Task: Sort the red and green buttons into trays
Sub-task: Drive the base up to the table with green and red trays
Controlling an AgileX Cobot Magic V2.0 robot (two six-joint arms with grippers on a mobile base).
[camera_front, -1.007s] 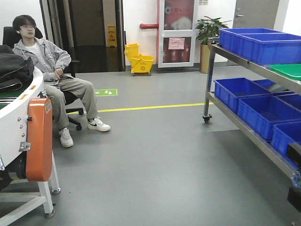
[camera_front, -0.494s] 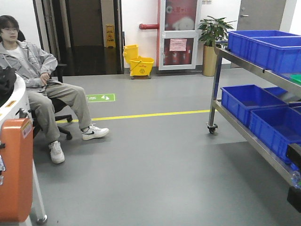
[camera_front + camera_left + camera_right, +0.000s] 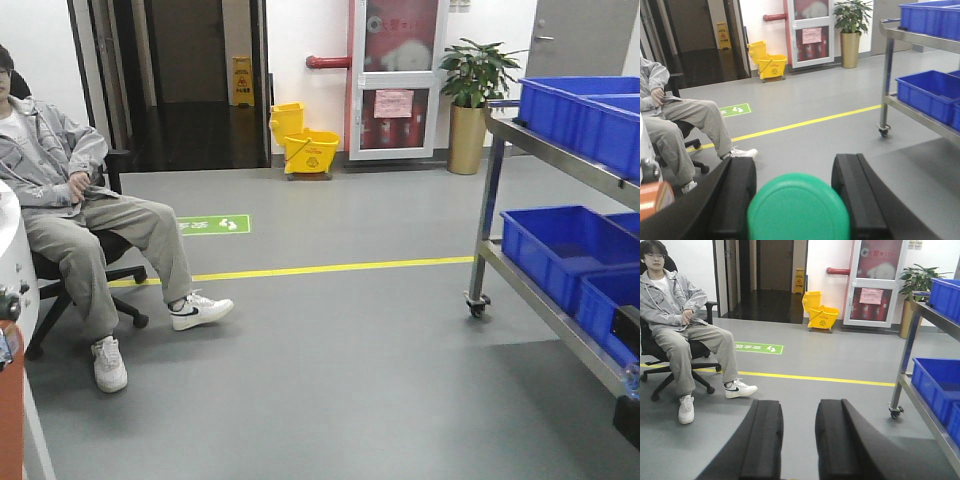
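Note:
In the left wrist view my left gripper (image 3: 795,168) is shut on the green button (image 3: 798,207). Its round green cap fills the gap between the two black fingers (image 3: 737,192), and its base is hidden. In the right wrist view my right gripper (image 3: 799,410) is open, with only grey floor between its fingers (image 3: 765,435). Both grippers hang above the floor, pointing into the room. The red button and the trays are out of view.
A wheeled metal rack (image 3: 488,200) with deep blue crates (image 3: 560,245) stands at the right. A person (image 3: 70,220) sits on an office chair at the left. A yellow mop bucket (image 3: 305,145) and a potted plant (image 3: 475,95) stand by the far wall. A yellow line (image 3: 330,268) crosses the floor.
The front view has advanced into the room: the orange-sided machine slid out at the left, the rack shifted right and the green tray on it left the view.

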